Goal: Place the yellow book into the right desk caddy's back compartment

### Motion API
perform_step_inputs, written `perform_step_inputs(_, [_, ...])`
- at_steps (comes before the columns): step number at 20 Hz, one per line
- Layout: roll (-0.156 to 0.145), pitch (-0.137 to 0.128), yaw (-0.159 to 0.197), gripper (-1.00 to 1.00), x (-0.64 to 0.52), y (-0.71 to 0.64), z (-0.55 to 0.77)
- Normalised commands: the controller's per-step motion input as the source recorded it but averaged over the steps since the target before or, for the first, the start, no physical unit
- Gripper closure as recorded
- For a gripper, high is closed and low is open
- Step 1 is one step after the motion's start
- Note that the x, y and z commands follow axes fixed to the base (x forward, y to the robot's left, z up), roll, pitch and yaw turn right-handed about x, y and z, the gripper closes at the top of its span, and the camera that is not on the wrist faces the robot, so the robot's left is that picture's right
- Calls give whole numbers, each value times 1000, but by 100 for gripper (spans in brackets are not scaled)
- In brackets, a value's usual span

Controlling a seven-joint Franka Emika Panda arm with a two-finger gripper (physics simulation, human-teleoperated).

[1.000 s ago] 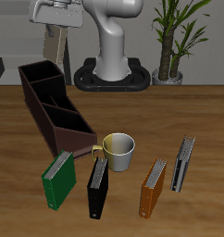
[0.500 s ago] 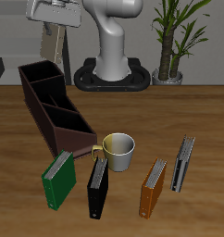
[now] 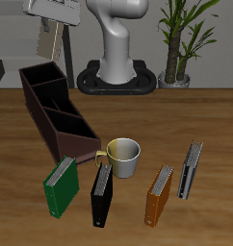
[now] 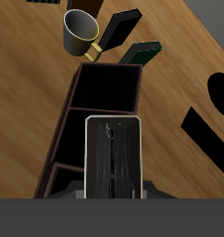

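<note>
The yellow book hangs upright in the air with my gripper shut on its upper end, above the tall-walled back compartment of the right desk caddy, well clear of its rim. In the wrist view the book shows end on, a dark strip between pale edges, and it covers part of the caddy. One open section shows beyond the book, toward the mug. The gripper's fingers are barely in that view.
A cream mug stands by the caddy's low end. Nearer the table's front edge stand a green book, a black book, an orange book and a dark grey book. A potted plant stands behind.
The gripper has risen a little with the yellow book and drifted slightly outward over the caddy's back end. Nothing on the table has moved.
</note>
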Motion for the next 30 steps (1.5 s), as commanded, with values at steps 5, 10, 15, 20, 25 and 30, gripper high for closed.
perform_step_inputs(5, [-20,-23,-146,100,-19,71,-27])
perform_step_inputs(10, [27,-30,-125,100,23,184,84])
perform_step_inputs(15, [16,-20,-10,100,85,42,34])
perform_step_inputs(20, [25,-5,0,100,90,108,-91])
perform_step_inputs(25, [32,19,-17,100,31,142,-128])
perform_step_inputs(30, [27,2,-9,100,49,139,-42])
